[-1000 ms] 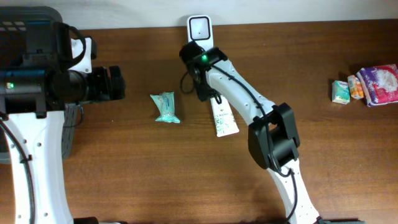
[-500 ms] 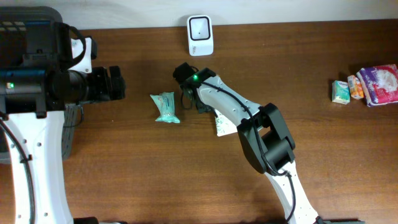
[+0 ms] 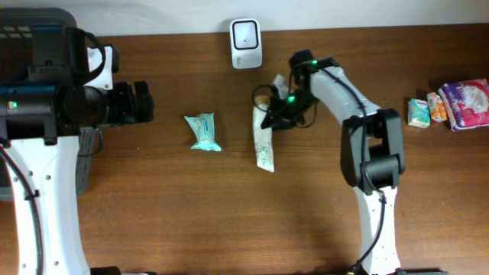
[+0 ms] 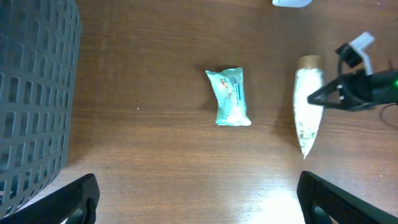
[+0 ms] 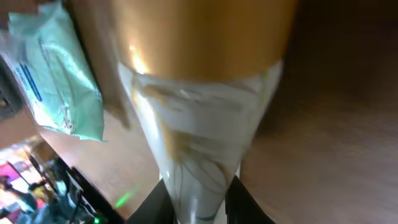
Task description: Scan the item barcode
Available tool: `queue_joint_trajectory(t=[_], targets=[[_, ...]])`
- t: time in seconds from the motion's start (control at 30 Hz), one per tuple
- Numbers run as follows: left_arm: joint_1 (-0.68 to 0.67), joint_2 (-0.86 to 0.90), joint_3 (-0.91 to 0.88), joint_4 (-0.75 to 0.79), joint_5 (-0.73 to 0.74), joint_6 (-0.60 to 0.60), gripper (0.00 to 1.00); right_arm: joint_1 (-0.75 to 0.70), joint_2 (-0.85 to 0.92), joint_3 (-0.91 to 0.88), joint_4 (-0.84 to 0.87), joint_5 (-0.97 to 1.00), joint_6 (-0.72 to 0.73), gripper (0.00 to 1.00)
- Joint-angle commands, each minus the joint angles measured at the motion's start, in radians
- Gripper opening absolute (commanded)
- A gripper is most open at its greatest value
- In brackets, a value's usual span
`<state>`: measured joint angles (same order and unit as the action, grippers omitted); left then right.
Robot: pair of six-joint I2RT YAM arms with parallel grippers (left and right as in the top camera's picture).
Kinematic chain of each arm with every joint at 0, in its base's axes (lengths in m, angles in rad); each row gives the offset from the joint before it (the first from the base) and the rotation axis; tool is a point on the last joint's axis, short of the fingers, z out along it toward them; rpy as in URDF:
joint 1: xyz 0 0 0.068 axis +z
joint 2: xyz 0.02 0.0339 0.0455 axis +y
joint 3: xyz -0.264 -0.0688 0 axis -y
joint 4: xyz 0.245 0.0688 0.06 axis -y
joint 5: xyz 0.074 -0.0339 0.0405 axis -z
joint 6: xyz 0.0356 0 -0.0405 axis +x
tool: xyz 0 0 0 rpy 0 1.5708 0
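Two arms: both at a brown wooden table [image 3: 153, 214], the left one over at its left side, the right one stretched in toward the middle
Right gripper [image 3: 276, 114]: clamped across the tube, its fingers [image 5: 244, 202] pressing in from either side
Tube [image 3: 263, 137]: white with a gold cap, mid-table, cap end toward the far edge; whether it is raised off the wood I cannot tell
Right wrist view: a faint green-gold pattern on the tube's skin, faintly seen from above too
Left gripper [image 3: 141, 103]: jaws spread wide, nothing between them, facing the teal packet from well apart
Teal packet [image 3: 203, 131]: flat on the wood, left of the tube and clear of it
Basket [image 4: 37, 93]: dark grey mesh at the left edge; the left wrist view shows its outer wall plainly, while from overhead the left arm hides most of it
Basket contents: cannot tell, no view looks inside
Scanner [image 3: 246, 33]: white, standing at the far edge, beyond the cap and apart from it
Small packs [image 3: 435, 107]: a cluster at the far right, well apart from the tube, seen only from overhead
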<state>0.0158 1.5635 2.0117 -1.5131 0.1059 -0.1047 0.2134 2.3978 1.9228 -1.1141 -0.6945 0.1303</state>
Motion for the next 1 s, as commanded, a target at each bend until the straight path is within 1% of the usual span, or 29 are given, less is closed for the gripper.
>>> queue_joint_trajectory(t=[0.0, 0.07, 0.1, 0.13, 0.17, 0.2, 0.23, 0.27, 0.3, 0.33, 0.37, 0.4, 0.43, 0.47, 0.53, 0.57, 0.6, 0.63, 0.67, 0.7, 0.73, 0.77, 0.8, 0.87, 0.9, 0.93, 0.97], targets=[[-0.002, -0.003, 0.002, 0.002, 0.01, 0.012, 0.99, -0.105, -0.002, -0.017, 0.003, 0.018, -0.023, 0.21], [-0.002, -0.003, 0.002, 0.002, 0.01, 0.012, 0.99, -0.148, -0.002, -0.016, -0.007, 0.018, -0.05, 0.29], [-0.002, -0.003, 0.002, 0.002, 0.01, 0.012, 0.99, -0.178, -0.002, -0.015, -0.023, -0.009, -0.084, 0.28], [-0.002, -0.003, 0.002, 0.002, 0.01, 0.012, 0.99, -0.198, -0.002, -0.016, -0.034, -0.074, -0.109, 0.24], [-0.002, -0.003, 0.002, 0.002, 0.01, 0.012, 0.99, -0.21, -0.002, -0.015, -0.061, -0.107, -0.144, 0.23], [-0.002, -0.003, 0.002, 0.002, 0.01, 0.012, 0.99, -0.207, -0.002, -0.014, -0.095, -0.072, -0.153, 0.25], [-0.002, -0.003, 0.002, 0.002, 0.01, 0.012, 0.99, -0.203, -0.003, -0.002, -0.121, -0.017, -0.153, 0.28], [-0.002, -0.003, 0.002, 0.002, 0.01, 0.012, 0.99, -0.2, -0.006, 0.02, -0.147, 0.04, -0.152, 0.29], [-0.002, -0.003, 0.002, 0.002, 0.01, 0.012, 0.99, -0.195, -0.014, 0.069, -0.195, 0.147, -0.136, 0.29], [-0.002, -0.003, 0.002, 0.002, 0.01, 0.012, 0.99, -0.182, -0.024, 0.146, -0.26, 0.267, -0.092, 0.32], [-0.002, -0.003, 0.002, 0.002, 0.01, 0.012, 0.99, -0.17, -0.025, 0.191, -0.3, 0.309, -0.092, 0.36], [-0.002, -0.003, 0.002, 0.002, 0.01, 0.012, 0.99, -0.128, -0.025, 0.257, -0.357, 0.414, -0.063, 0.4], [-0.002, -0.003, 0.002, 0.002, 0.01, 0.012, 0.99, -0.073, -0.025, 0.283, -0.376, 0.529, -0.009, 0.43], [-0.002, -0.003, 0.002, 0.002, 0.01, 0.012, 0.99, -0.013, -0.024, 0.283, -0.378, 0.591, 0.01, 0.51], [-0.002, -0.003, 0.002, 0.002, 0.01, 0.012, 0.99, 0.074, -0.022, 0.282, -0.378, 0.639, 0.01, 0.59], [-0.002, -0.003, 0.002, 0.002, 0.01, 0.012, 0.99, 0.11, -0.022, 0.282, -0.374, 0.687, 0.01, 0.67], [-0.002, -0.003, 0.002, 0.002, 0.01, 0.012, 0.99, 0.128, -0.022, 0.282, -0.37, 0.741, 0.01, 0.9], [-0.002, -0.003, 0.002, 0.002, 0.01, 0.012, 0.99, 0.117, -0.022, 0.282, -0.371, 0.739, 0.01, 1.0], [-0.002, -0.003, 0.002, 0.002, 0.01, 0.012, 0.99, 0.096, -0.022, 0.282, -0.371, 0.729, 0.01, 0.99], [-0.002, -0.003, 0.002, 0.002, 0.01, 0.012, 0.99, 0.051, -0.022, 0.281, -0.372, 0.674, 0.008, 0.99], [-0.002, -0.003, 0.002, 0.002, 0.01, 0.012, 0.99, -0.002, -0.022, 0.274, -0.371, 0.58, -0.027, 0.99], [-0.002, -0.003, 0.002, 0.002, 0.01, 0.012, 0.99, -0.036, -0.021, 0.262, -0.371, 0.496, -0.093, 0.99], [-0.002, -0.003, 0.002, 0.002, 0.01, 0.012, 0.99, -0.091, -0.02, 0.224, -0.368, 0.367, -0.203, 0.99], [-0.002, -0.003, 0.002, 0.002, 0.01, 0.012, 0.99, -0.149, -0.02, 0.152, -0.338, 0.269, -0.286, 0.99], [-0.002, -0.003, 0.002, 0.002, 0.01, 0.012, 0.99, -0.183, -0.02, 0.095, -0.296, 0.172, -0.346, 0.99], [-0.002, -0.003, 0.002, 0.002, 0.01, 0.012, 0.99, -0.202, -0.02, 0.051, -0.263, 0.098, -0.37, 1.0], [-0.002, -0.003, 0.002, 0.002, 0.01, 0.012, 0.99, -0.214, -0.02, 0.005, -0.211, 0.051, -0.37, 0.97]])
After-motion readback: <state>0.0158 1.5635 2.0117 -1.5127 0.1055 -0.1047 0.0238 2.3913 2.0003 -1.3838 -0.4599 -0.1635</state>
